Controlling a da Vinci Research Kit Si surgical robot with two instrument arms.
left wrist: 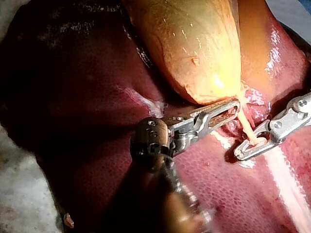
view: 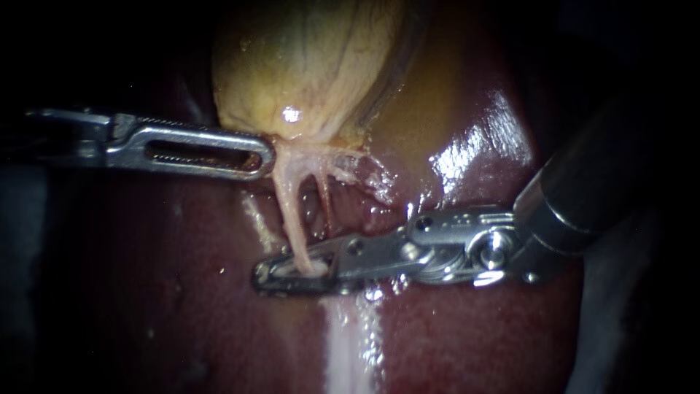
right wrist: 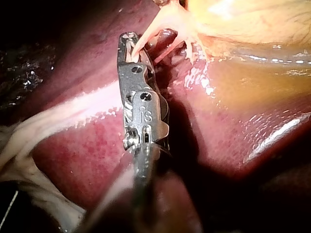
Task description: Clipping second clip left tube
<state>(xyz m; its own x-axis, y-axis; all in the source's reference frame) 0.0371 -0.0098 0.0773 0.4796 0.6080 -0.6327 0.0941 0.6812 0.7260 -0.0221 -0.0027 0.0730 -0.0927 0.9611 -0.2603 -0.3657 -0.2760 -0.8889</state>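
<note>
The yellowish gallbladder (view: 306, 66) lies on the dark red liver (view: 146, 292). Two tubes run down from its neck. The left tube (view: 292, 211) is pale and thick; the right tube (view: 325, 208) is thinner and reddish. My right instrument (view: 262, 277) reaches in from the right, and its long jaws are shut on the left tube's lower end. The right wrist view shows the left tube (right wrist: 146, 34) entering those jaws (right wrist: 127, 38). My left instrument (view: 268, 157) has slotted jaws shut on the gallbladder's neck, as the left wrist view (left wrist: 235, 106) also shows.
A white band of tissue (view: 350, 343) runs down the liver below the right instrument's jaws. Wet, glistening liver (view: 474, 146) rises to the right of the gallbladder. Pale cloth (left wrist: 19, 194) lies beyond the liver's edge.
</note>
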